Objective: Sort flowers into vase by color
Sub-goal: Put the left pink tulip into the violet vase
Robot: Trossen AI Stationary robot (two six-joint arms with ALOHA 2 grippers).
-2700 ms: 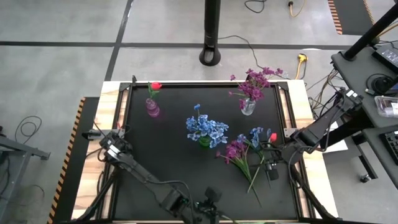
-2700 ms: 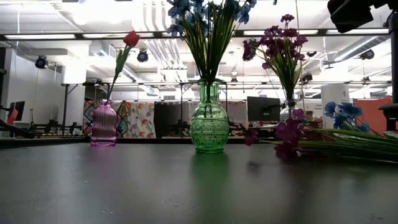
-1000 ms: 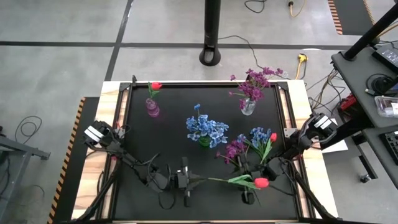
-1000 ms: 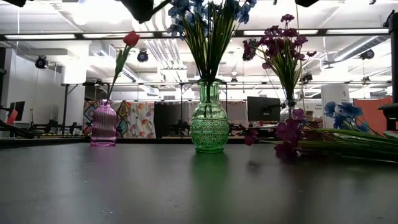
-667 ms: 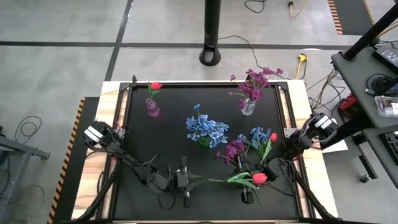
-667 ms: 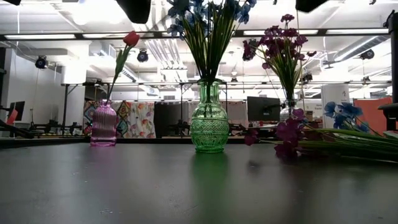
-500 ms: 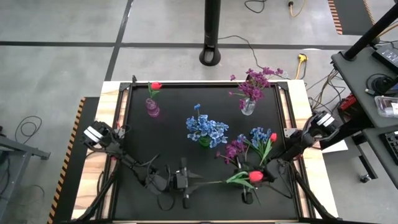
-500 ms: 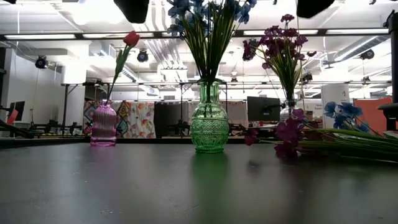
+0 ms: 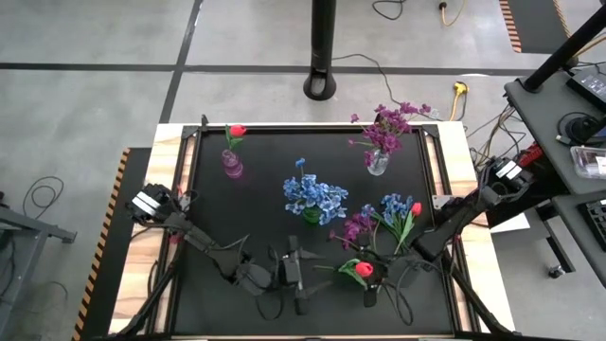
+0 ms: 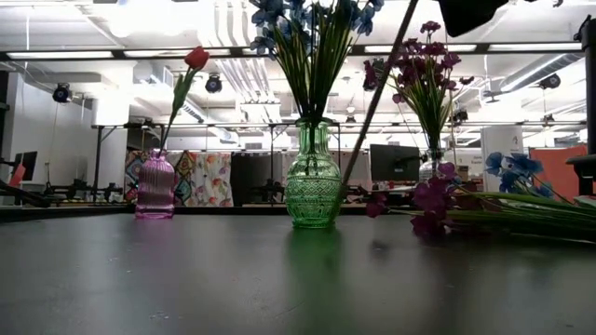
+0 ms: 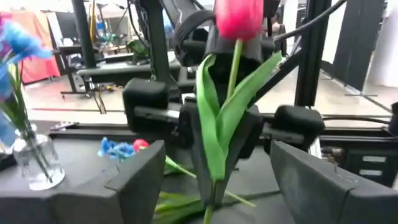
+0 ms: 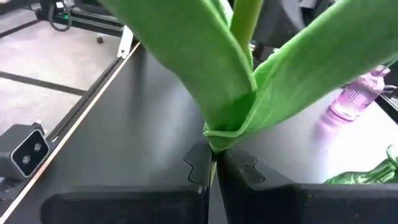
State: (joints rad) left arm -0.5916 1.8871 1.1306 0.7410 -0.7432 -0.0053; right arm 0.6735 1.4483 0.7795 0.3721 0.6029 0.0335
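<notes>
Tulip hangs above the near edge of my surface, its stem clamped in my right pincer; my left pincer, fingers spread wide, faces it just beside, gripping nothing

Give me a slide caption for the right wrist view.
Right gripper shut on red tulip's stem, pink vase beyond.

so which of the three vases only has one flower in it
The pink vase at the far left, holding a single red tulip; the green and clear vases hold full bunches.
</notes>
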